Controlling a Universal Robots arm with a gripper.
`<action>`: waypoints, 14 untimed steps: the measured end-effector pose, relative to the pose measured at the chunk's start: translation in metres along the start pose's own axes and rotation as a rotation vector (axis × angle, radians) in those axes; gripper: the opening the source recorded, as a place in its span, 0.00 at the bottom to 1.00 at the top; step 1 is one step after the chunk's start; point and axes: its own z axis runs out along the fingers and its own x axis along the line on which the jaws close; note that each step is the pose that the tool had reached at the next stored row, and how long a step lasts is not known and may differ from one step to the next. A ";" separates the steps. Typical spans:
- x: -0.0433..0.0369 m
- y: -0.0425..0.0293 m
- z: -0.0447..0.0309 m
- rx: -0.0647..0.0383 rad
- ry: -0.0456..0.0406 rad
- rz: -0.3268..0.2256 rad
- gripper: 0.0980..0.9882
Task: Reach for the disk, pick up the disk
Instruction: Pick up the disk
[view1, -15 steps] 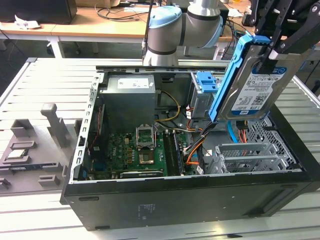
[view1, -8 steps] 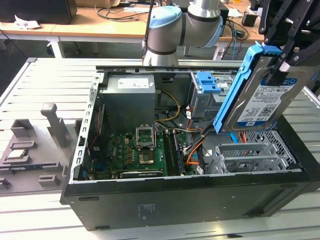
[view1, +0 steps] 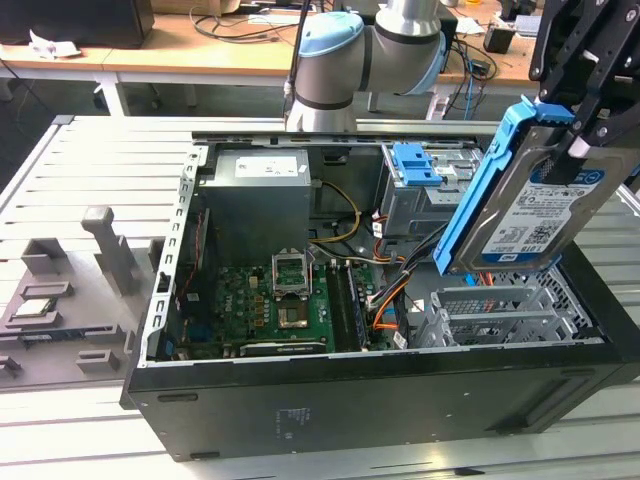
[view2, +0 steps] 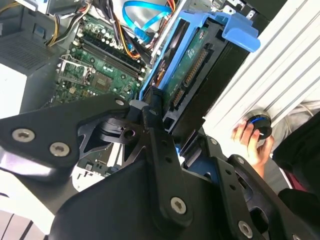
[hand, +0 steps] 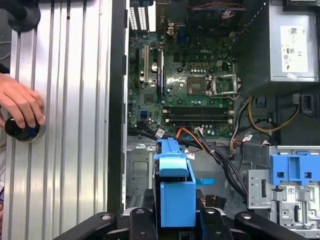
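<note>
The disk (view1: 528, 212), a silver-grey hard drive with a blue-and-white label and a blue rail frame, hangs tilted on edge above the open computer case (view1: 380, 405) at the exterior view's right. My black gripper (view1: 572, 140) comes down from above and is shut on the disk's upper part. In the second wrist view the disk (view2: 196, 65) stands edge-on between the fingers (view2: 156, 117), its connector side showing. In the first wrist view the blue frame (hand: 175, 187) rises from between the gripper's two black arms (hand: 175, 219).
Inside the case lie the green motherboard (view1: 275, 300), the grey power supply (view1: 258, 195), a drive cage with a blue latch (view1: 415, 165) and loose cables. Grey fixtures (view1: 60, 290) sit on the slatted table at the left. A person's hand (hand: 20, 107) rests on a black knob.
</note>
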 end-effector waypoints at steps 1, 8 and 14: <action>0.0000 -0.0025 0.0017 -0.001 0.0000 0.001 0.30; -0.0001 -0.0087 0.0149 -0.006 -0.0004 0.005 0.30; -0.0001 -0.0109 0.0262 -0.008 -0.0005 0.005 0.30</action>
